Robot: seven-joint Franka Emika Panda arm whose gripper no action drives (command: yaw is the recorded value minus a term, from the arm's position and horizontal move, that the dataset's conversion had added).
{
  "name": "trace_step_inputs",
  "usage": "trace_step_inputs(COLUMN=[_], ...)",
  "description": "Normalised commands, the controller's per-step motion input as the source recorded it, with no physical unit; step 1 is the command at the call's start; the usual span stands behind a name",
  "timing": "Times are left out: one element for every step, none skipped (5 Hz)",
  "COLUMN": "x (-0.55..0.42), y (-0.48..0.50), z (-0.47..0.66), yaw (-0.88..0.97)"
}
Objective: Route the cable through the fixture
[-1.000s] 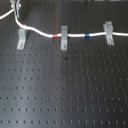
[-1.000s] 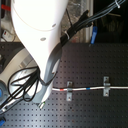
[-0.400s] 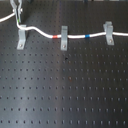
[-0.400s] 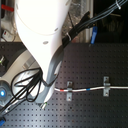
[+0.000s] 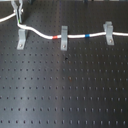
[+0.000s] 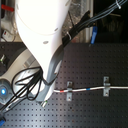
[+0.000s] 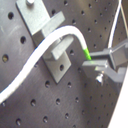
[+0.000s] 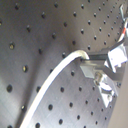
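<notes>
The gripper (image 5: 18, 11) has drifted a little toward the first exterior view's right since a moment ago, carrying the cable (image 5: 75, 36) with it. Its jaws are clamped on the cable at the green mark (image 7: 87, 53), just beside the fixture (image 5: 21, 38) at the first exterior view's far left. From there the white cord runs right through the middle clip (image 5: 64, 37) and the right clip (image 5: 108, 31) across the black perforated board (image 5: 65, 85).
</notes>
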Motion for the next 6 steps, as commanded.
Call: trace_step_inputs(x=[-0.023,-0.076,-0.003,-0.028,-0.058,0.019], y=[-0.002,0.274,0.063,0.008,0.087,0.002], z=[0.00,0.35,0.15,0.05,0.11,0.01], yaw=[0.00,0.00,0.00,0.00,0.00,0.00])
